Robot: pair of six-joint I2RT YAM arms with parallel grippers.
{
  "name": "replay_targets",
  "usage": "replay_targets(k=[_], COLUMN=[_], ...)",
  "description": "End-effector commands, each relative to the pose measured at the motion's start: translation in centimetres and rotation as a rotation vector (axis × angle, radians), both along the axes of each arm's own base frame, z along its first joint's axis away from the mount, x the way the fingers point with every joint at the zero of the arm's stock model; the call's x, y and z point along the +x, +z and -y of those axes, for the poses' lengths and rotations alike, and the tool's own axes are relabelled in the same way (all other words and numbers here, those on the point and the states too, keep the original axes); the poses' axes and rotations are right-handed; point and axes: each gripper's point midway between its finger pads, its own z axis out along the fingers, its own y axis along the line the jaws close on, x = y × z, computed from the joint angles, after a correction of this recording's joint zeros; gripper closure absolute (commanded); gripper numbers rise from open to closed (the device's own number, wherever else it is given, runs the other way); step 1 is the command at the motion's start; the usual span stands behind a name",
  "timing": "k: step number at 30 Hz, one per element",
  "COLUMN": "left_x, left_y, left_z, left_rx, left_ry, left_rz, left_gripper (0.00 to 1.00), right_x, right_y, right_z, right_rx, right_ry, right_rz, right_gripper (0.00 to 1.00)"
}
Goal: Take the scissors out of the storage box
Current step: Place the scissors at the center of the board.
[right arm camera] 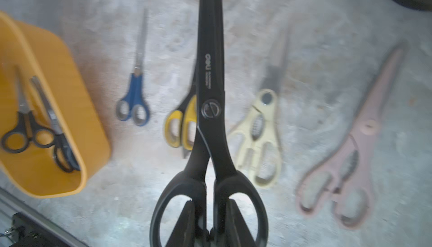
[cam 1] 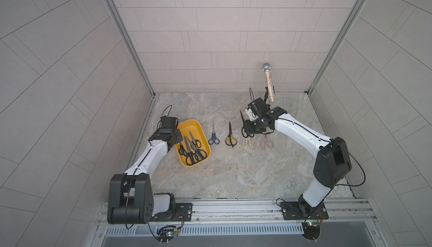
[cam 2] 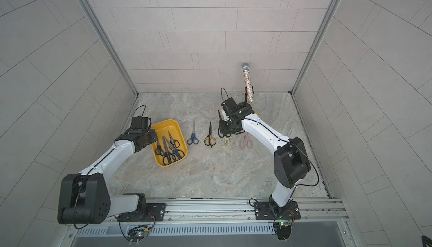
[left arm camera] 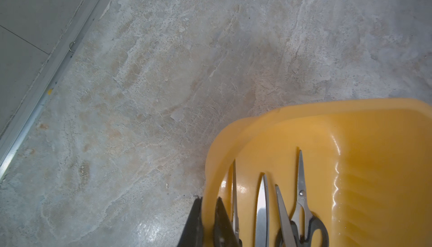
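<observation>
- While the left gripper (left arm camera: 207, 201) clamps the storage box (cam 1: 187, 122) wall, four scissors (cam 1: 192, 151) lie inside.
- The right gripper (right arm camera: 210, 213) pinches the black scissors (right arm camera: 211, 107) by their handles, above the laid-out row (cam 1: 231, 139).
- Best lowered flat onto bare table (cam 1: 233, 175), clear of neighbours, before letting go.

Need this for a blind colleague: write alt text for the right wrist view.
The right hand grips black scissors by the handles, held above a marbled table. Beneath lie, in a row, a blue pair, a black-and-yellow pair, cream shears and pink shears, beside the yellow storage box, which holds more scissors.
</observation>
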Motion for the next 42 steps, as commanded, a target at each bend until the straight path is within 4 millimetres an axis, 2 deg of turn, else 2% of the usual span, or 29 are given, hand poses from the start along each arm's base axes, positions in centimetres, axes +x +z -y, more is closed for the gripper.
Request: replay_targets(k=[1, 8, 12, 16, 22, 30, 38, 42], left_x=[0.2, 0.2, 0.1, 0.0, 0.2, 0.4, 0.1, -0.2], left_y=[0.2, 0.0, 0.0, 0.2, 0.4, 0.9, 1.3, 1.5], left_z=[0.2, 0.4, 0.6, 0.4, 0.3, 0.0, -0.4, -0.4], left_rx=[0.002, -0.003, -0.013, -0.005, -0.001, 0.02, 0.045, 0.054], left_ry=[-0.033, -0.042, -0.05, -0.045, -0.044, -0.035, -0.035, -0.04], left_rz=[-0.005, -0.01, -0.014, -0.005, 0.004, 0.022, 0.032, 0.052], left_gripper=[1.0, 1.0, 1.0, 1.0, 1.0, 1.0, 1.0, 1.0], right_x=[-1.3, -0.8, -1.3, -3.3, -7.5, -12.2, -15.9, -17.1], right_y=[-0.5, -2.0, -2.8, -4.1, -5.8, -7.3, -9.5, -10.6], right_z=[4.7, 12.3, 14.6, 14.7, 14.5, 10.6, 9.4, 8.6], right_rx=[-0.086, -0.241, -0.284, -0.274, -0.254, -0.304, -0.255, -0.223], right_ry=[0.013, -0.103, -0.16, -0.185, -0.268, -0.18, -0.211, -0.198], right_rz=[-0.042, -0.07, -0.116, -0.172, -0.233, -0.24, -0.269, -0.277], right_gripper=[0.97, 0.97, 0.97, 0.97, 0.97, 0.97, 0.97, 0.97])
